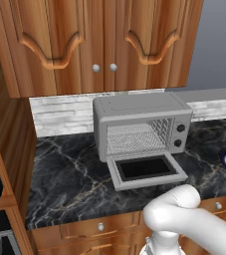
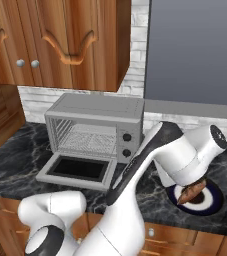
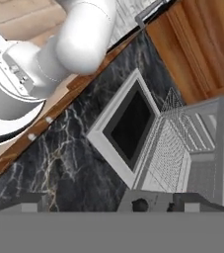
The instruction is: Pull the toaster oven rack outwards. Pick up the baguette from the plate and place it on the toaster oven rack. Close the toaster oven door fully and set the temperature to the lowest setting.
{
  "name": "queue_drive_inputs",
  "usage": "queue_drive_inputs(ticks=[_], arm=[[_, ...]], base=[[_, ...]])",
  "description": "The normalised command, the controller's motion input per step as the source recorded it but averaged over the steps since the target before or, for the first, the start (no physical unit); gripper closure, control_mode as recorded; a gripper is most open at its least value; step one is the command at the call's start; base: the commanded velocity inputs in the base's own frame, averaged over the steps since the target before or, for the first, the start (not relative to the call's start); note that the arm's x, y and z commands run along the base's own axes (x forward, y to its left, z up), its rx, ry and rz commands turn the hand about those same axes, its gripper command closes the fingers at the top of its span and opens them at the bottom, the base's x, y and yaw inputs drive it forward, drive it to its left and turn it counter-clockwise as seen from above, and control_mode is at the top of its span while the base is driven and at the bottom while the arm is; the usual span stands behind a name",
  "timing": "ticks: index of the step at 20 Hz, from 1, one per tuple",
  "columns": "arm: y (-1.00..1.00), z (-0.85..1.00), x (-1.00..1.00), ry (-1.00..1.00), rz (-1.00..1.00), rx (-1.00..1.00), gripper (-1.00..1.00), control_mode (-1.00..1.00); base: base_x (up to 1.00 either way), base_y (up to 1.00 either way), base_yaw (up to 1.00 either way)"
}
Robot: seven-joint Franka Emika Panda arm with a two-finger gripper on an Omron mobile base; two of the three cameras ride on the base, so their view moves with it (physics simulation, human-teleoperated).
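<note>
Toaster oven door (image 1: 145,171) is seen folded flat onto the dark marble worktop (image 1: 69,184), ahead of the claw, whose fingers are taken as spread wide with nothing gripped. Behind the door, the toaster oven rack (image 1: 134,139) sits inside the toaster oven (image 1: 142,124), not drawn out. Further right, beneath the arm's wrist, the baguette (image 2: 192,191) lies across the plate (image 2: 211,202).

Looking forward and down at the toaster oven (image 1: 142,132) from behind-left and behind-right, sharing its open door (image 2: 80,170); from the hand, rolled sideways, off to the right of that door.
</note>
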Motion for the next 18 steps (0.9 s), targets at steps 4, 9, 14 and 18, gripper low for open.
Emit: queue_drive_inputs(ticks=[4,9,14,18], arm=[[-0.06,-0.12,0.26,0.13,-0.01,-0.08,-1.00,-1.00],[-0.20,-0.20,0.11,0.00,-0.03,-0.21,-1.00,-1.00],[-0.27,-0.25,0.03,0.00,-0.06,-0.25,-1.00,-1.00],[-0.23,-0.22,0.00,0.00,-0.11,-0.29,-1.00,-1.00]], base=[[0.00,0.00,0.00],[0.00,0.00,0.00],[0.00,0.00,0.00],[0.00,0.00,0.00]])
